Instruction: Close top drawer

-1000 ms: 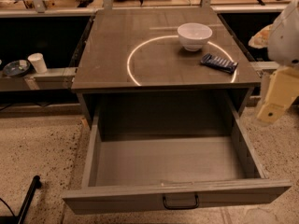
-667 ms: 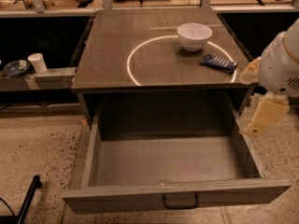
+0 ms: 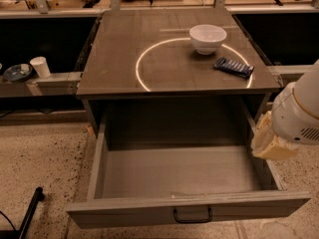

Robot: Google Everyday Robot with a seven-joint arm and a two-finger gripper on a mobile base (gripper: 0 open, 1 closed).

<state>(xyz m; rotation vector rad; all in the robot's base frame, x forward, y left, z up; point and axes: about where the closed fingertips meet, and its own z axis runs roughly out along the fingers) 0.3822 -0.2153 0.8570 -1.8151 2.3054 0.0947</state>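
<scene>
The top drawer [image 3: 174, 176] is a deep grey wooden box, pulled fully out toward the camera and empty. Its wide front panel [image 3: 124, 214] runs along the bottom of the view with a dark metal pull handle [image 3: 192, 215] at its centre. My gripper [image 3: 271, 143], cream-coloured on a white arm, hangs at the right, over the drawer's right side wall and well behind the front panel.
The grey cabinet top [image 3: 149, 59] carries a white bowl [image 3: 207, 38] and a dark blue packet [image 3: 233, 67] inside a light ring. A white cup [image 3: 40, 66] and a dark dish [image 3: 17, 72] sit on a low shelf at left. A black pole [image 3: 29, 212] lies on speckled floor.
My arm and gripper have moved down and left, from beside the cabinet top's right edge to over the drawer's right wall. The drawer has not moved.
</scene>
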